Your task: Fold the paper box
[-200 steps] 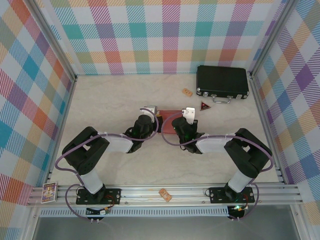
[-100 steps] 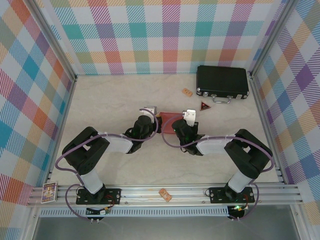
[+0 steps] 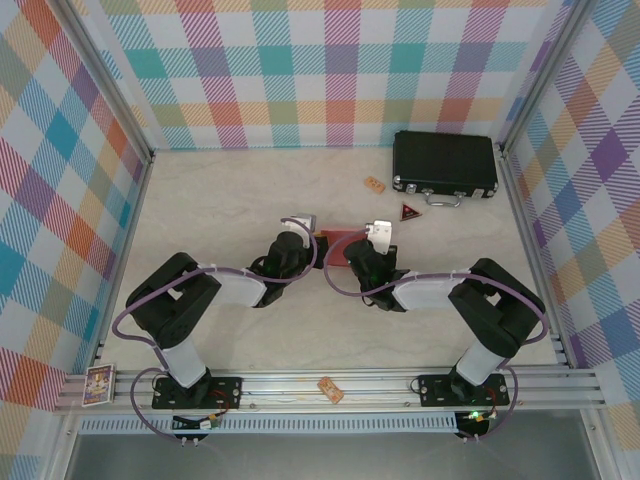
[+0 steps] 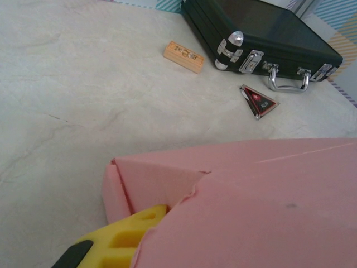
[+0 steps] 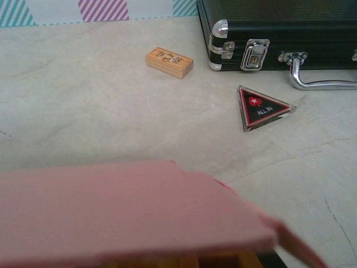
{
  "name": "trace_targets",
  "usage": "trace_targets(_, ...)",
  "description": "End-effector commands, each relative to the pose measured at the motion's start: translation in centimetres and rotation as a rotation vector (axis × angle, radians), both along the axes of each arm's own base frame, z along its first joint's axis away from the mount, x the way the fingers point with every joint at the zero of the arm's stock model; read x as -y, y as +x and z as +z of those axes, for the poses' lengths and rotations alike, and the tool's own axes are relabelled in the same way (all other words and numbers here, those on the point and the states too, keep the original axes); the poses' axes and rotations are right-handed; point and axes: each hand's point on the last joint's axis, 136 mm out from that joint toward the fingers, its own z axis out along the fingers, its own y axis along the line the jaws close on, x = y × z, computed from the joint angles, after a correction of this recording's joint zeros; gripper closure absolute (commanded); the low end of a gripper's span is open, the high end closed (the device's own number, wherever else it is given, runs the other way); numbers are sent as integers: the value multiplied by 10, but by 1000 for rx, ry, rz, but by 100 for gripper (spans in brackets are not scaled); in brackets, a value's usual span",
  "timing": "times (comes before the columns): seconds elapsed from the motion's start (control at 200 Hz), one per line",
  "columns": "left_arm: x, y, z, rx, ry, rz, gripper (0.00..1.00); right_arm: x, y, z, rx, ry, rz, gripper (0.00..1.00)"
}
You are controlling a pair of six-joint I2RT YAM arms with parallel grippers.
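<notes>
Marble-look table inside plaid walls: near its middle, the pink paper box sits between 2 arms. The right gripper is pinched together, seemingly on a panel, to steady it. The left gripper has its yellow finger tucked under a flap, probably to crease it; its spread is unclear.

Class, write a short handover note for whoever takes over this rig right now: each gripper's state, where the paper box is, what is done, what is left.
Left gripper: one yellow finger sits under a folded edge of the paper box; open or shut unclear.
Right gripper: shut; pink card covers its fingertips, so grip unconfirmed.
Box: mid-table between the arms, short of the black case.
Done: one end looks creased up.
Left: the other folds and closing, as far as visible.
</notes>
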Motion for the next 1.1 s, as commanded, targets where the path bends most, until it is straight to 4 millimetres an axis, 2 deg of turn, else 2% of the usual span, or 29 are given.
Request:
trace_targets(0.0, 18, -12, 1, 0, -39, -72, 84, -6, -8, -15, -60, -13, 37, 100)
trace_targets(0.17, 14, -11, -2, -7, -21, -51, 86, -6, -8, -16, -65, -17, 37, 100)
trace_targets(0.38, 6, -16, -20, -33, 13, -40, 86, -2, -12, -21, -71, -16, 34, 100)
trace_targets(0.615, 3, -22, -35, -61, 26, -47, 91, 3, -18, -25, -84, -25, 37, 100)
trace_targets(0.71, 2, -22, -34, -59, 24, -45, 92, 5, -21, -27, -91, -31, 39, 100)
trace_targets(1.095, 0, -26, -44, -81, 33, -44, 93, 9, -32, -35, -115, -57, 54, 90)
